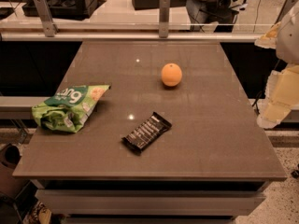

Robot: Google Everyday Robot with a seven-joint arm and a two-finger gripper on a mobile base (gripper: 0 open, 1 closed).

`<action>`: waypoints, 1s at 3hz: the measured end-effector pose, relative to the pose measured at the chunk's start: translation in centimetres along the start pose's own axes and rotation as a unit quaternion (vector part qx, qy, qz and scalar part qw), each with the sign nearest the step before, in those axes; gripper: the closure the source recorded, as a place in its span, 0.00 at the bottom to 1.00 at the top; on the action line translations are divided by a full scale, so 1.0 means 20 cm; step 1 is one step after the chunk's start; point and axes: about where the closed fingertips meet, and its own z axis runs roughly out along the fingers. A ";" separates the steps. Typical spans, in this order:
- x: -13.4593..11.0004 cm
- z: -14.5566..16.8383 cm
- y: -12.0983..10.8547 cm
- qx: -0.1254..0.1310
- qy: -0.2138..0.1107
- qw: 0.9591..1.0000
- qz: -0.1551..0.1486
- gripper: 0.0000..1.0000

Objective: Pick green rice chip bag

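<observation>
The green rice chip bag lies crumpled near the left edge of the brown table. It is light green with a dark-green patch with white letters and pictured pale chips. My gripper hangs at the right edge of the view, just past the table's right side and above floor level. It is far from the bag, with the whole width of the table between them, and it holds nothing that I can see.
A black candy bar lies in the middle front of the table. An orange sits further back, centre right. A metal rail with glass runs behind the table, and a person stands beyond it.
</observation>
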 end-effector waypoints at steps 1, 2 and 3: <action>0.00 0.00 0.00 0.000 0.000 1.000 0.000 0.00; -0.03 0.00 0.01 0.002 -0.013 1.000 -0.002 0.00; -0.15 0.06 0.05 -0.003 -0.042 0.999 -0.011 0.00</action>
